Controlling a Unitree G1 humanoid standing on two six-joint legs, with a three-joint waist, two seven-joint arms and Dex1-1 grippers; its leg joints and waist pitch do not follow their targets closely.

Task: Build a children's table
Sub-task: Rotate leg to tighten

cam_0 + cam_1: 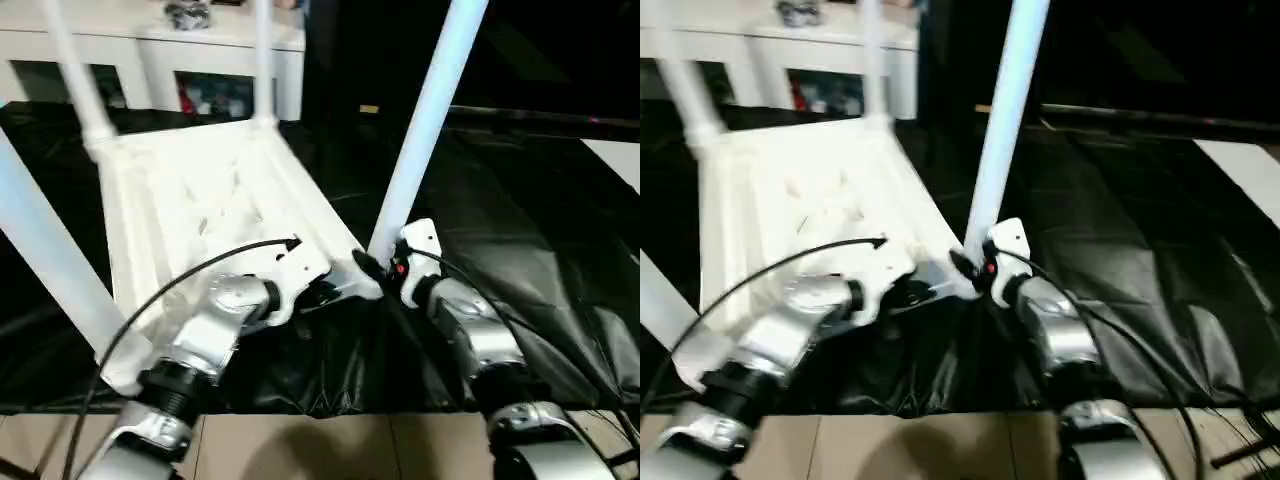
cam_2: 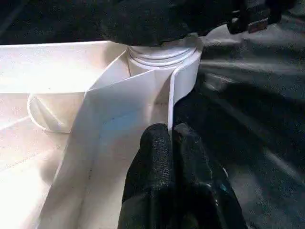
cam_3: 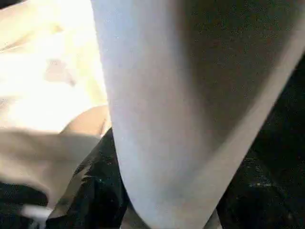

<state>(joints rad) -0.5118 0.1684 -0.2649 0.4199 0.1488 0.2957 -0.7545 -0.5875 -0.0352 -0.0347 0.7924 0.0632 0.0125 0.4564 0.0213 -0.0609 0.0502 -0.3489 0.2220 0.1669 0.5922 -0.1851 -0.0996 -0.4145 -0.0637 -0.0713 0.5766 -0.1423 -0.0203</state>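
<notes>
Silver forearms lead in to both hands at the near right corner of the upturned tabletop [image 1: 200, 200], which lies on the black-covered bench [image 1: 540, 260]. Left hand [image 2: 169, 138] is pinched shut on the rim wall beside the corner socket [image 2: 162, 55]. Right hand [image 1: 385, 272] wraps the foot of the near right leg [image 1: 425, 120]; I judge it gripping. Seat that leg by screwing it in while the rim is braced. Three other legs already stand; open bench lies rightward.

Silver forearms [image 1: 215, 335], black cables, white wrist housings, black-fingered hands.
</notes>
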